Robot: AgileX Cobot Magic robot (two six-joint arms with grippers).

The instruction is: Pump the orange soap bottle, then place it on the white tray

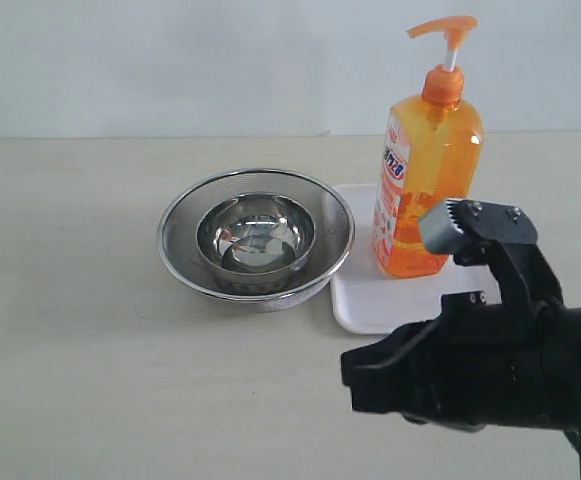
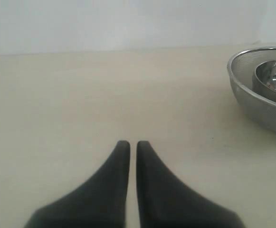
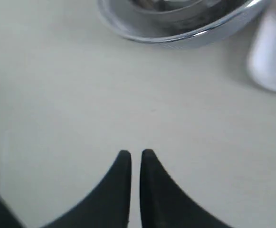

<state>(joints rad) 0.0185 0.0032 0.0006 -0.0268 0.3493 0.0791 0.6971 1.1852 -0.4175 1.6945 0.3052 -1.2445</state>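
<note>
**Bottle on the tray, both arms clear of it**

I have the orange soap bottle (image 1: 425,180) standing upright on the far part of the white tray (image 1: 370,305), with its pump head raised on the white stem. Just beside the tray's left edge sit 2 nested steel bowls (image 1: 185,260) on the worktop (image 1: 90,340).

Neither arm is touching the bottle. The right gripper (image 3: 136,154) hangs low over bare worktop on the near side of the bowls, its jaws drawn together to a thin slit and pinching nothing. A corner of the tray shows in the right wrist view. The left gripper (image 2: 129,144) is the same: jaws all but pressed together, empty, pointing across open worktop with the bowls off to one side. I cannot find the left arm in the exterior view.

By my reading the placing looks done, since the bottle is already on the tray. Nothing here tells me whether the pump has been pressed. If it has not, the next move calls for lifting the right arm above the pump head and pressing straight down with closed jaws. Pushing off-centre could tip the tall bottle.
</note>
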